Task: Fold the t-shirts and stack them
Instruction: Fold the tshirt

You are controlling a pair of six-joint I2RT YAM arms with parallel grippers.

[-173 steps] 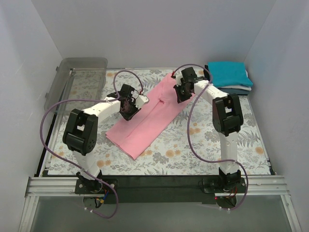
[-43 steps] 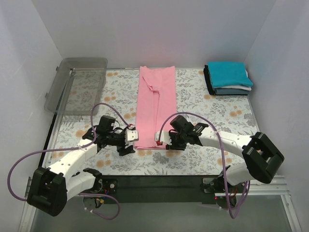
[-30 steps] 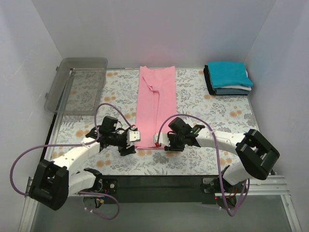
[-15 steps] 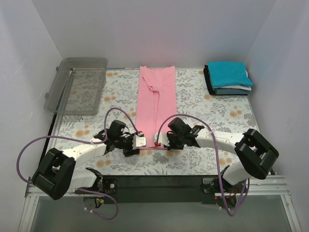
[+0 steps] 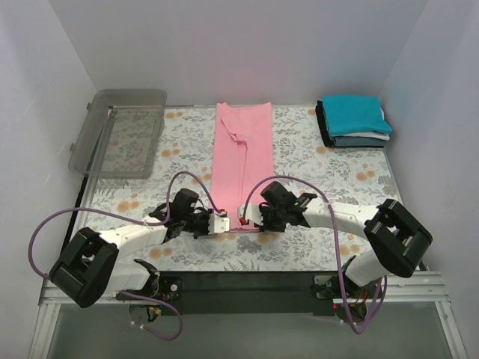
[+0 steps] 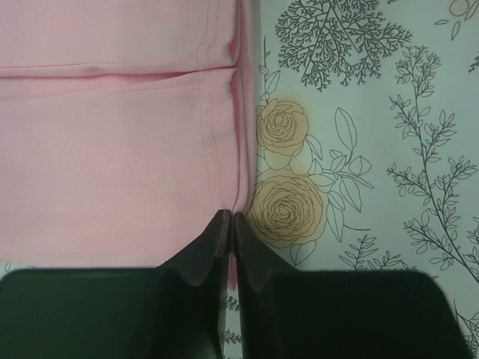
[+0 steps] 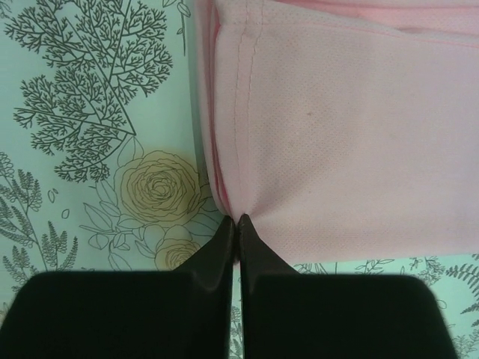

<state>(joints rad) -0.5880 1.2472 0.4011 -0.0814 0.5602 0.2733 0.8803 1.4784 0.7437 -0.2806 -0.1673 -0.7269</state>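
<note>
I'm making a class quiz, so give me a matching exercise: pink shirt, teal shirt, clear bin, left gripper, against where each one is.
1 pink t-shirt
2 teal t-shirt
3 clear bin
4 left gripper

A far left corner
B atop the far right stack
C shut on a near hem corner
D flat, lengthwise in the middle

Pairs: 1-D, 2-B, 3-A, 4-C

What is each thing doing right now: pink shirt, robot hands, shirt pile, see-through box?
pink t-shirt, folded into a long strip, lying flat.
left gripper, shut on the strip's near left corner.
right gripper, shut on its near right corner.
shirt stack, folded, teal on top.
clear bin, resting at the far left corner.
</note>
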